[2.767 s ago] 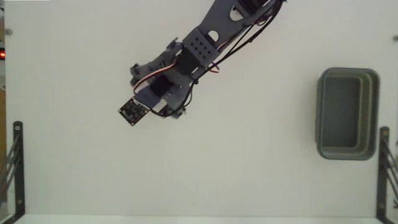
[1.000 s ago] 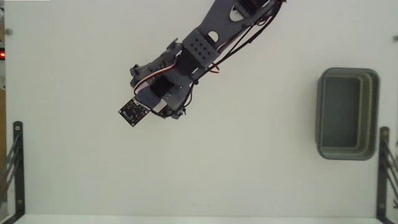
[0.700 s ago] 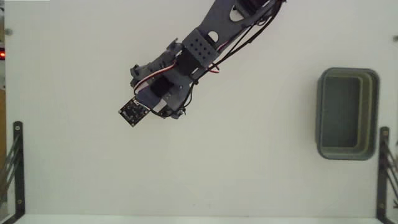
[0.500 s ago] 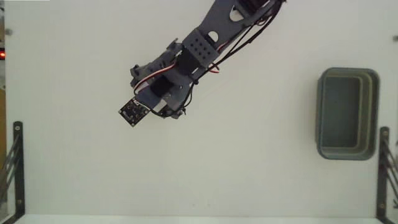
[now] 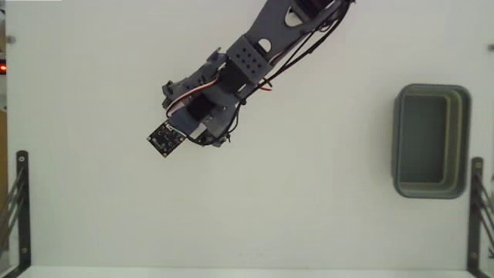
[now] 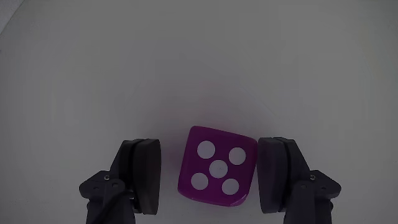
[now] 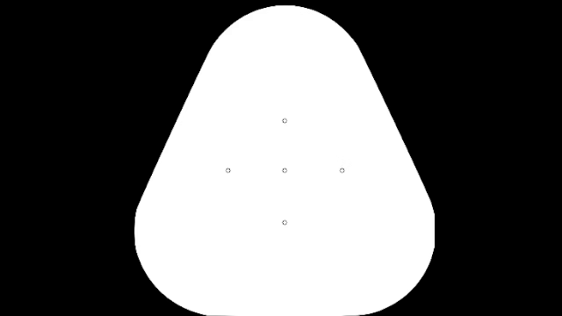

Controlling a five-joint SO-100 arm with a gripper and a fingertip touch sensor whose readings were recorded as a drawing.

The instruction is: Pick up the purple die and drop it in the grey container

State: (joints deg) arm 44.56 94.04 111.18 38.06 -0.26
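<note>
In the wrist view the purple die (image 6: 216, 174) rests on the white table with its five-pip face up. My gripper (image 6: 211, 152) is open and straddles it. The left finger (image 6: 143, 171) stands a small gap away from the die, and the right finger (image 6: 277, 174) is at or against its side. In the fixed view the arm (image 5: 231, 73) reaches down from the top toward the left of centre and hides the die beneath it. The grey container (image 5: 399, 143) stands empty at the far right of that view, well away from the arm.
A small black square circuit board (image 5: 163, 139) sticks out from the arm's lower left end. Black metal brackets (image 5: 19, 208) (image 5: 476, 208) stand at the table's lower left and lower right edges. White tabletop stretches between arm and container.
</note>
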